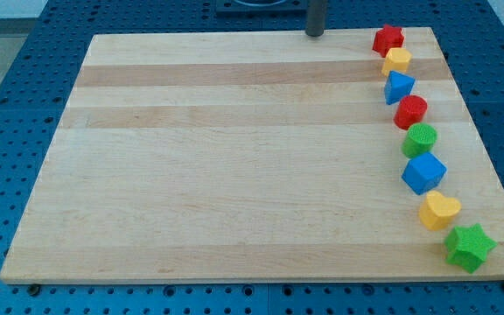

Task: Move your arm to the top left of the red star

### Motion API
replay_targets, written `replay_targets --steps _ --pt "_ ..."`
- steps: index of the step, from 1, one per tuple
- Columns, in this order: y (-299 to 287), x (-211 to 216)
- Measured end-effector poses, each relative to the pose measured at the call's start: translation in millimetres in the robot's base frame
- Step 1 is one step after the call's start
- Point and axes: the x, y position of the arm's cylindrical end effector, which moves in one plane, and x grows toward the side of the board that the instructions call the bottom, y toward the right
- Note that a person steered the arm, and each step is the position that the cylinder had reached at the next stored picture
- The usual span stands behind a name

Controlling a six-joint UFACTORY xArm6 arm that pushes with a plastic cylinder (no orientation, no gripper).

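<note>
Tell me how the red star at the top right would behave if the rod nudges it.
The red star looks rigid and flat-bottomed, so it would probably slide on the smooth wooden board, not roll. Its points could make it spin. It seems to touch the yellow block, which might shift too. My tip is to its left.

Wooden board (234, 166), eight blocks (423, 172)
</note>
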Motion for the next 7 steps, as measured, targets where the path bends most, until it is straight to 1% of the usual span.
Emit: replay_targets --steps 2,3,7 --pt "3.5 0.0" --pt "19.2 -0.5" --pt "21.2 -0.8"
